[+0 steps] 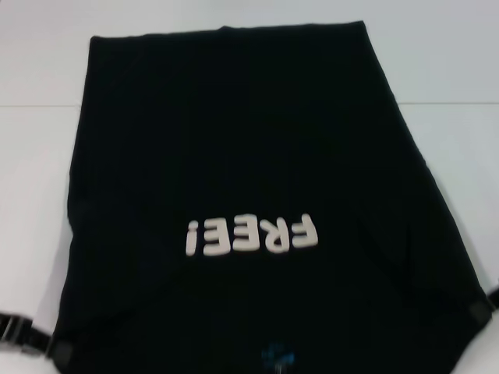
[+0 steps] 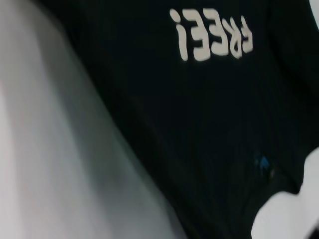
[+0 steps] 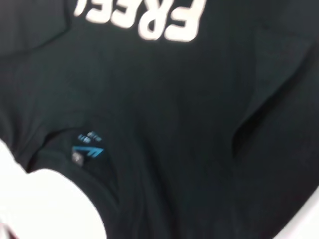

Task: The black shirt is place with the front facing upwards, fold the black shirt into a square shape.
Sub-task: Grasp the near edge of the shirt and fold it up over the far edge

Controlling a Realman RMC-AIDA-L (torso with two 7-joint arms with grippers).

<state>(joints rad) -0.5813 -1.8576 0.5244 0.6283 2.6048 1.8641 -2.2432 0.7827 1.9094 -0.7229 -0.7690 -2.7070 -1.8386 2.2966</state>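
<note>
The black shirt (image 1: 234, 140) lies spread front-up on the white table (image 1: 452, 54). Its off-white "FREE!" lettering (image 1: 251, 235) reads upside down from my side, and the small blue neck label (image 1: 277, 357) is at the near edge. My left gripper (image 1: 48, 347) sits at the shirt's near left corner and my right gripper (image 1: 481, 310) at its near right corner. Each is shut on the cloth there, and creases run from both corners toward the middle. Both wrist views look down on the lettering (image 2: 212, 37) (image 3: 149, 17) and the label (image 2: 263, 164) (image 3: 87, 151).
Bare white table surrounds the shirt on the left (image 1: 31, 195), on the right and at the back. A faint seam line (image 1: 444, 103) crosses the table behind the shirt's middle.
</note>
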